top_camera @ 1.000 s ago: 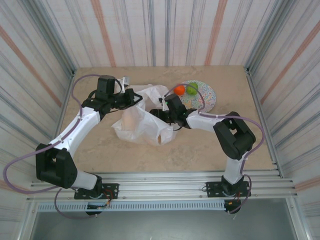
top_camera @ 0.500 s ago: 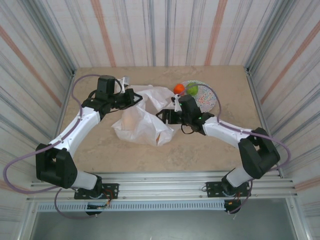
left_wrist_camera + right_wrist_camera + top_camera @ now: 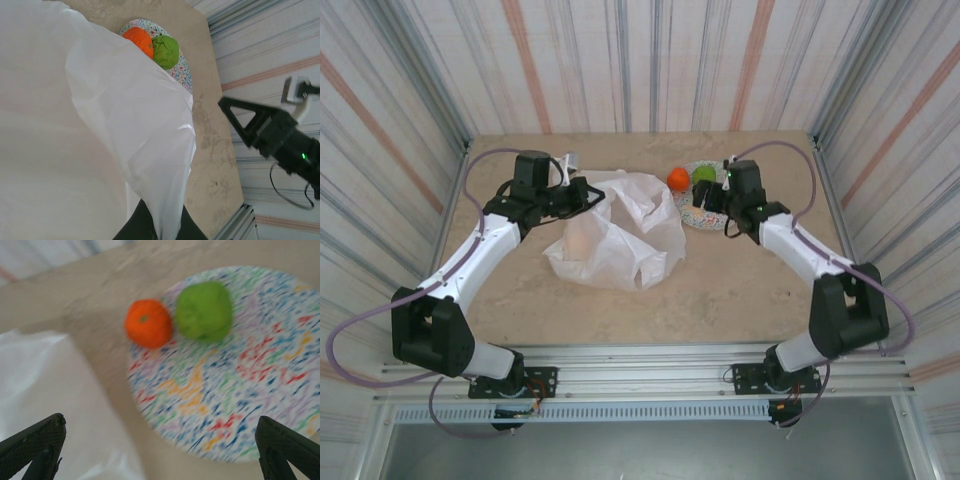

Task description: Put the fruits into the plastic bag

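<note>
The white plastic bag [image 3: 615, 238] lies crumpled mid-table, and a faint orange tint shows through its film. My left gripper [image 3: 590, 194] is shut on the bag's upper edge, holding the film [image 3: 115, 130] up between its dark fingers [image 3: 132, 231]. An orange fruit [image 3: 678, 179] and a green fruit [image 3: 704, 175] rest on the far left rim of the speckled plate [image 3: 698, 217]. In the right wrist view the orange fruit [image 3: 148, 323] and the green one [image 3: 204, 311] lie ahead on the plate [image 3: 240, 390]. My right gripper [image 3: 706, 205] hovers open over the plate, empty.
Striped walls close in the table on three sides. The right arm's links [image 3: 800, 250] cross the table's right half, and its gripper [image 3: 270, 131] shows in the left wrist view. Bare tabletop [image 3: 720, 290] lies in front of the bag.
My right arm has pulled back from the bag's mouth and swung right and away to hover over the plate, still open. The left gripper has kept its hold on the bag.
</note>
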Controlling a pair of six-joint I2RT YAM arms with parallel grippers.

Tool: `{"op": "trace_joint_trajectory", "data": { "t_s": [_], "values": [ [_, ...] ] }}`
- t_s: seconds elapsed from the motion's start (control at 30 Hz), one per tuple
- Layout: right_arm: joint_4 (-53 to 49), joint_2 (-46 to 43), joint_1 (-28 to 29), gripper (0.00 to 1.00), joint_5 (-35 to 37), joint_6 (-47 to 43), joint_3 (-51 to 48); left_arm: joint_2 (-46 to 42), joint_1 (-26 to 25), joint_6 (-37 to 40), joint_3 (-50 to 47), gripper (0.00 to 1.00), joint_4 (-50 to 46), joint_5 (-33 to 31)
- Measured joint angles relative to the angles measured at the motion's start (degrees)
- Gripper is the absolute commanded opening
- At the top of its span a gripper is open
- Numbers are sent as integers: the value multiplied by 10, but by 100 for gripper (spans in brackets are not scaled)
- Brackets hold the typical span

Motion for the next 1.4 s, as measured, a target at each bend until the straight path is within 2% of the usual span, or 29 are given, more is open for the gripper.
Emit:
{"op": "trace_joint_trajectory", "data": {
  "t_s": [0.2,0.5,0.67,0.87,1.17,1.3,1.4],
  "values": [
    [-19,139,-39,97,13,-1,108,0,0,0,0,0,0,0],
    [-60,296,-41,95,10,7,268,0,0,0,0,0,0,0],
    [-100,355,-43,94,17,12,342,0,0,0,0,0,0,0],
    [-140,398,-46,88,15,12,398,0,0,0,0,0,0,0],
    [-165,438,-47,69,-9,9,434,1,0,0,0,0,-1,2],
    [-165,437,-52,67,-18,5,433,2,0,0,0,0,-1,2],
    [-156,410,-60,68,-19,0,393,2,0,0,0,0,-1,2]
  ]
}}
